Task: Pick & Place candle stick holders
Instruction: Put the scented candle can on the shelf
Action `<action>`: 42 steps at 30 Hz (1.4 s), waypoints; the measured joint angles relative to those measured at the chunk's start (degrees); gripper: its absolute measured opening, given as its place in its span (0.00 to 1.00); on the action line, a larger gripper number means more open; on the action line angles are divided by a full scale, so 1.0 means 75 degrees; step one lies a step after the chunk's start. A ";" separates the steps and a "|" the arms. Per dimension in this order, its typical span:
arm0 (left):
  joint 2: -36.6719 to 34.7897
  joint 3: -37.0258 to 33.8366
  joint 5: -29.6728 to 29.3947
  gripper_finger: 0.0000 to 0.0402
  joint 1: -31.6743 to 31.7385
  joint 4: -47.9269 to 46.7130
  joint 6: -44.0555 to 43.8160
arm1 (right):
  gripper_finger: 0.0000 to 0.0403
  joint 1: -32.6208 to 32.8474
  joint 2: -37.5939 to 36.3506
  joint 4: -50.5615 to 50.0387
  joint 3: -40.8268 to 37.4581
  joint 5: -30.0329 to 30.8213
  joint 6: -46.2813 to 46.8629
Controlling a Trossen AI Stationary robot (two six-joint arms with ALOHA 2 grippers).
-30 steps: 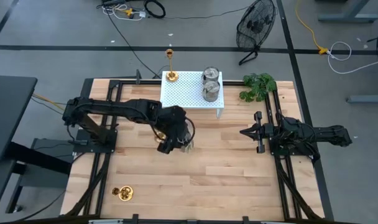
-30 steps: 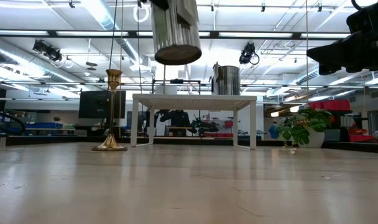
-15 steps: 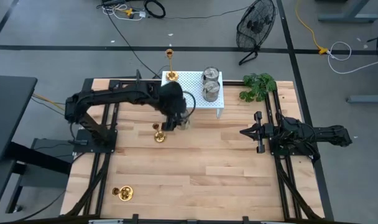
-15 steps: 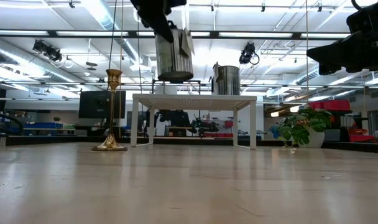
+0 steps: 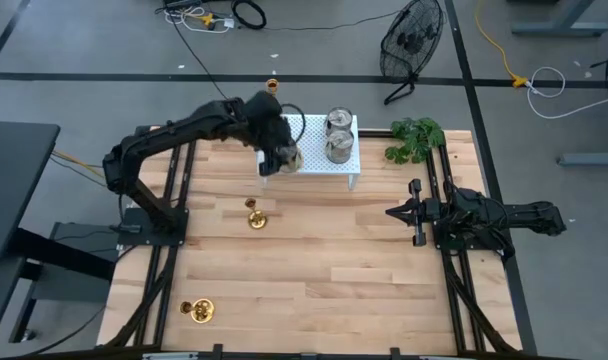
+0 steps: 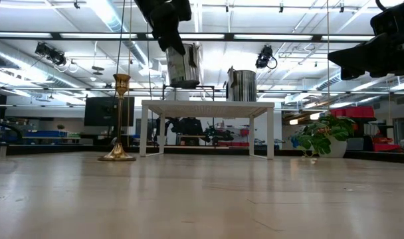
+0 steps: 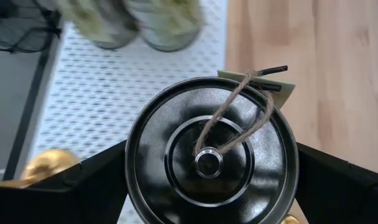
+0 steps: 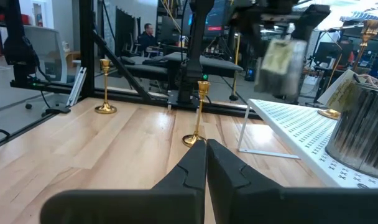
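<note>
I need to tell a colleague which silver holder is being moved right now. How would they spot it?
Find the white perforated rack at the table's far edge. Two silver holders stand on its right end; the one you want, the carried silver holder, hangs above the rack's left end in the left gripper. It alone is off the surface, with a twine-tied paper tag.

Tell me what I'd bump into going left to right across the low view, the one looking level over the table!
Tall gold candle stick holder → silver can-like holder held up in the left gripper → silver holder standing on the white rack → green leafy plant.
</note>
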 joint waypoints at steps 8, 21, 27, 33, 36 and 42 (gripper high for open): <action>0.0000 0.0268 -0.0195 0.96 0.0500 -0.0069 -0.0082 | 0.04 0.0000 0.0001 0.0001 0.0000 0.0000 0.0000; 0.0714 0.0265 -0.0319 0.96 0.0826 0.0084 -0.0410 | 0.04 0.0000 0.0001 0.0003 0.0000 0.0000 -0.0001; 0.1033 0.0265 -0.0082 0.96 0.0947 0.0271 -0.0041 | 0.04 0.0000 0.0001 0.0003 0.0001 0.0000 -0.0001; 0.1096 0.0271 -0.0059 0.96 0.0944 0.0359 0.0776 | 0.04 0.0000 0.0001 0.0003 0.0000 0.0000 -0.0002; 0.1096 0.0271 -0.0038 0.96 0.0944 0.0355 0.0980 | 0.04 0.0001 0.0001 0.0003 0.0000 0.0000 0.0000; 0.1096 0.0271 -0.0047 0.96 0.0944 0.0345 0.1112 | 0.04 0.0000 0.0001 0.0003 0.0002 0.0000 0.0000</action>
